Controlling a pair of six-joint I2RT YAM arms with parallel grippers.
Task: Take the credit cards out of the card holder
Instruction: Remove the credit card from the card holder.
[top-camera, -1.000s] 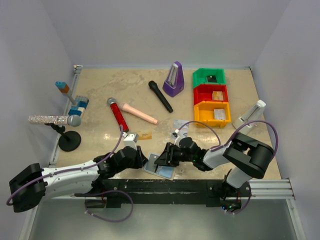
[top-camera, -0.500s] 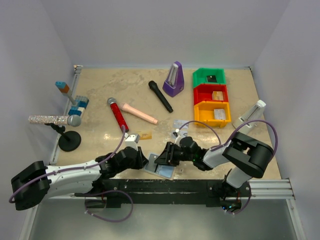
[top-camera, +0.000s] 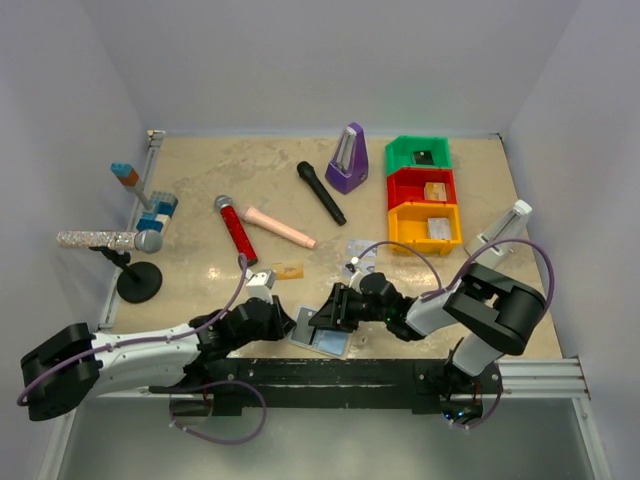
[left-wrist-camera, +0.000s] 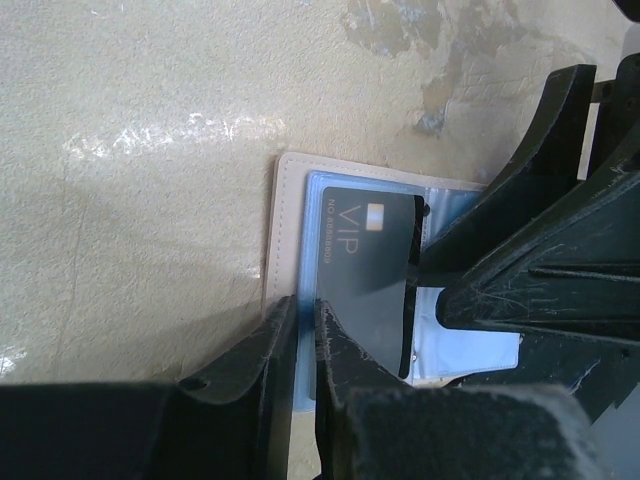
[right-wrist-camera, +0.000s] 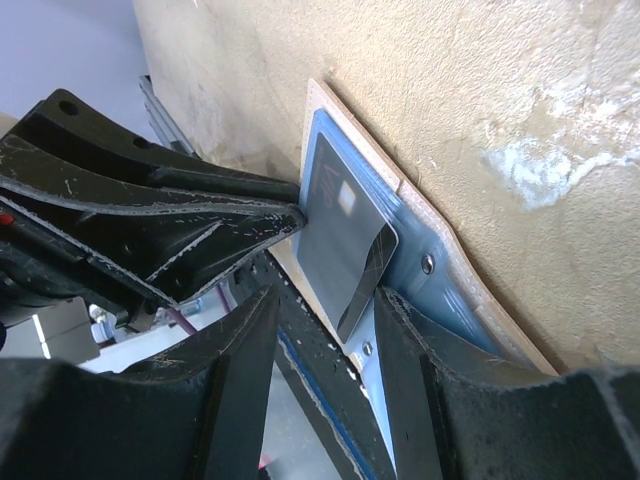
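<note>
Card holder lies open at 6 o'clock on the worktop, its light blue inside facing up and its tan edging showing. A dark credit card printed VIP sits on the blue panel, one corner curling up off it. The left gripper reaches in from the holder's 9 o'clock. Its fingers are pressed almost together, at the holder's edge beside the dark card. The right gripper comes from 3 o'clock with its fingers spread, one on each side of the card, low over the holder. An orange-tan card and pale cards lie loose on the worktop towards 12 o'clock.
</note>
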